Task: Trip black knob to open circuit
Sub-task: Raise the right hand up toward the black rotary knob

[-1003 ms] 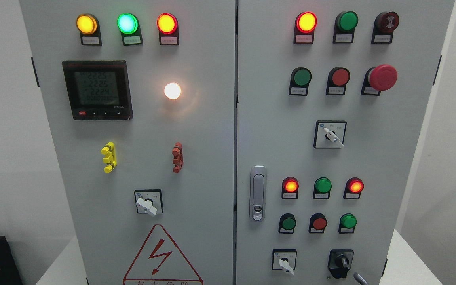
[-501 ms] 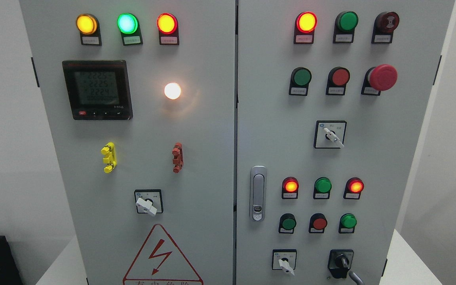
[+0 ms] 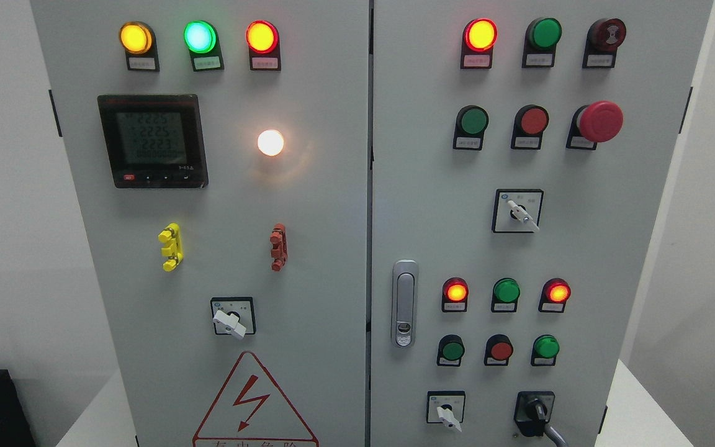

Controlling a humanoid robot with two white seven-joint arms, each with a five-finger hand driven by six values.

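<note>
The black knob (image 3: 532, 410) sits on a black square base at the lower right of the grey cabinet's right door (image 3: 432, 186). A thin grey part of my right hand (image 3: 553, 434) rises from the bottom edge and reaches the knob's lower right side; it seems to touch it. The rest of that hand is below the picture. The knob's handle leans slightly toward the lower right. My left hand does not show.
A white selector switch (image 3: 446, 414) is left of the knob, with green and red buttons (image 3: 501, 349) above it. A red mushroom button (image 3: 599, 121) juts out at the upper right. The door handle (image 3: 404, 303) is at the middle.
The grey part of my right hand has moved up and left from the bottom edge to the black knob. The knob's handle now leans a little to the lower right.
</note>
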